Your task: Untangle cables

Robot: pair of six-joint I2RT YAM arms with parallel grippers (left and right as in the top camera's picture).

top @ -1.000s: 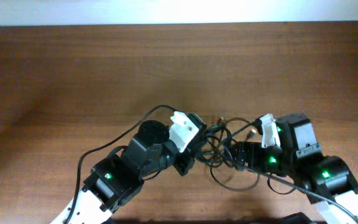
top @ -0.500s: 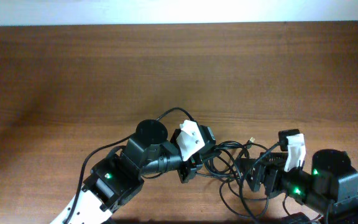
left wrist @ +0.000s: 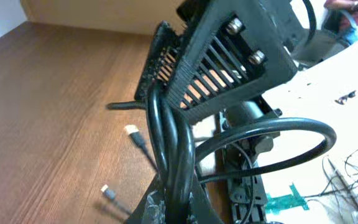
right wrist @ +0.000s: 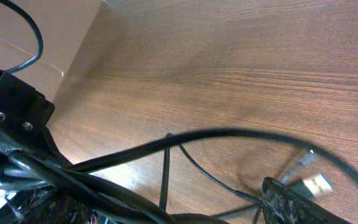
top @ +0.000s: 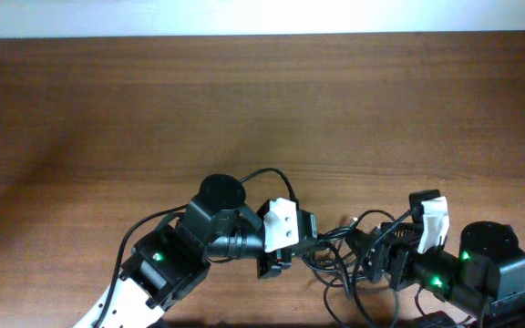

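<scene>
Cables (top: pixel 335 258): thin black cords, judged light, limp, springy, easily snagged. Tangle located lower centre of overhead frame, held above wooden table (top: pixel 244 109), between both claws.
Left gripper (top: pixel 301 244): pinched on several strands.
Right gripper (top: pixel 365 251): pads noted well apart in wrist view, judged spread, with strands draped across.
Hold advised near silver-tipped plug (right wrist: pixel 316 183), not mid-loop.
Obstruction: thicker arm wire (top: pixel 262 173) close by; claws crowded together.

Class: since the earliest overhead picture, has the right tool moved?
Yes. The right tool has pulled back from the table's far edge, toward the robot.
</scene>
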